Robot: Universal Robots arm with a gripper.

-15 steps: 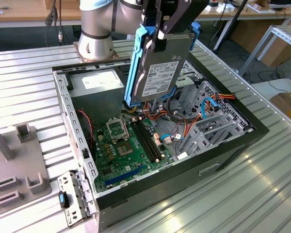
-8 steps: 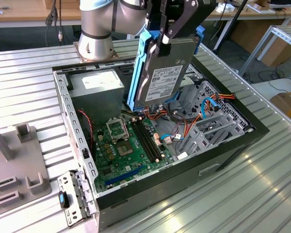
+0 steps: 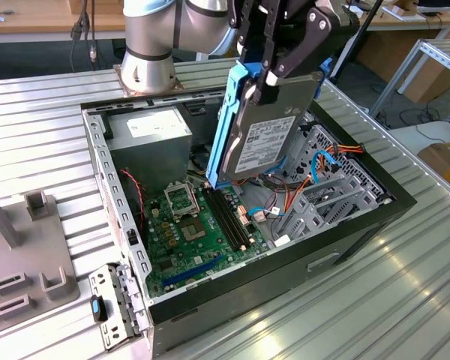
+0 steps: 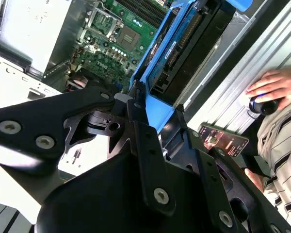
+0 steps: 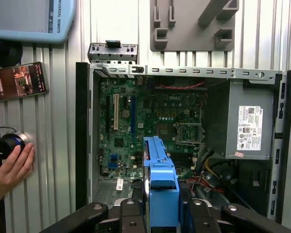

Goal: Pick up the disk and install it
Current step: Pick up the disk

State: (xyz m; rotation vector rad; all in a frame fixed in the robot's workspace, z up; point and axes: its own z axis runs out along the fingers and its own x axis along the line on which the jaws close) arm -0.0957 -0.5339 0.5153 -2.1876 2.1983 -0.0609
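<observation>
Exterior view: the fingers [image 3: 292,58] of the gripper [image 3: 274,79] are clamped on the upper edge of the disk [image 3: 266,139]. The disk hangs on edge and tilted, with its white label facing the camera. A blue rail [image 3: 226,124] runs down the side of the disk toward the exterior view's left. The lower end of the disk is above the open case [image 3: 375,217], over the board [image 3: 184,232]; whether it touches anything inside cannot be told. The power supply [image 3: 154,135] fills the case corner nearest the arm base [image 3: 146,45]. The case lies on a ribbed table [image 3: 405,300], and a grey fixture [image 3: 30,247] stands beside it at the exterior view's left.

First wrist view: outside the case wall, a hand [image 5: 12,167] rests against a knob [image 5: 7,144], and a phone [image 5: 17,80] lies just beside them on the table.
</observation>
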